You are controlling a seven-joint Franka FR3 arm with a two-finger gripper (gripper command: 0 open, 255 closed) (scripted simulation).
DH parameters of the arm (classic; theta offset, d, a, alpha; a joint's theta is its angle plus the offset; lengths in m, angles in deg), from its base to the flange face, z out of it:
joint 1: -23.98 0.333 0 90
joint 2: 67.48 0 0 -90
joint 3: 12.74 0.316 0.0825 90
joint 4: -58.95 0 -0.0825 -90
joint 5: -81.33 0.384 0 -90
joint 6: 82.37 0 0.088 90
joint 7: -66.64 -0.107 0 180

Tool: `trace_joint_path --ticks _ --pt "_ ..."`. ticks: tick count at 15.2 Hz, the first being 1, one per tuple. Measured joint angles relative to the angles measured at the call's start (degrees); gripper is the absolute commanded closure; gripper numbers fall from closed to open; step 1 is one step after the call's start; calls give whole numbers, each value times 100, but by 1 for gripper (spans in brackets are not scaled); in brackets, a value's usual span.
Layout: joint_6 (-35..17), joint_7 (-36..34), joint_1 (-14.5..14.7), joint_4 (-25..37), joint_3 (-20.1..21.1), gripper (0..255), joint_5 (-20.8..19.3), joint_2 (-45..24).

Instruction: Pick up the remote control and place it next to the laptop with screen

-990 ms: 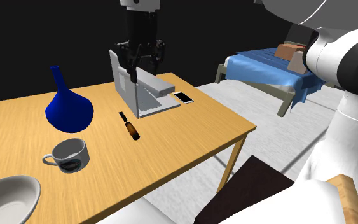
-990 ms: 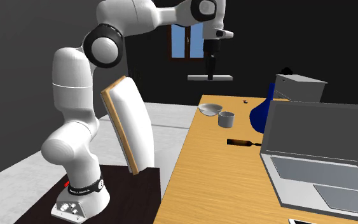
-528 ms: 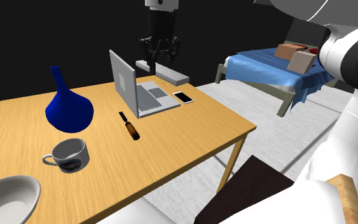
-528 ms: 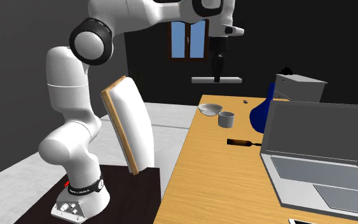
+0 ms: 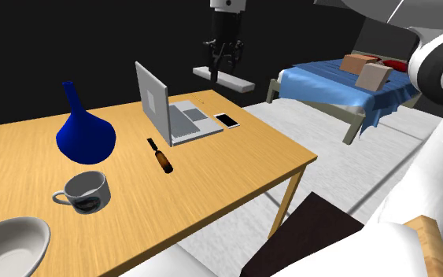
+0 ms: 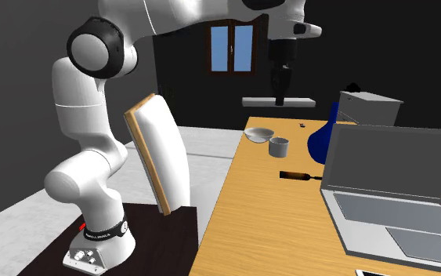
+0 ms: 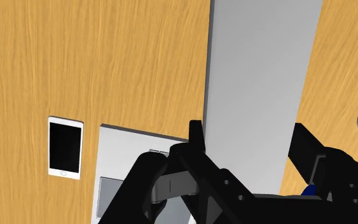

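Pincer (image 5: pixel 224 69) clamped on grey remote (image 5: pixel 237 79), up in air over table (image 5: pixel 235 173), nr laptop (image 5: pixel 182 116) & phone (image 5: pixel 227 120)

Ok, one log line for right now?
gripper: shut on remote control | remote control: aloft over table, near laptop | placed: no

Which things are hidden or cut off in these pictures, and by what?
- Second exterior view: blue vase mostly behind the laptop lid.
- Second exterior view: phone cut off by the bottom edge.
- Wrist view: laptop largely covered by the fingers and the remote control they clasp.
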Motion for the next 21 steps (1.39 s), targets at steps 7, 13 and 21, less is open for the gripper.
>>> trace_joint_path --ticks 7,13,21 --pt "75 916 -498 294 -414 255 -19 -237" --pt "-139 1326 -730 168 -587 255 -17 -332" --pt "-874 1380 -765 -815 -607 255 21 -82"
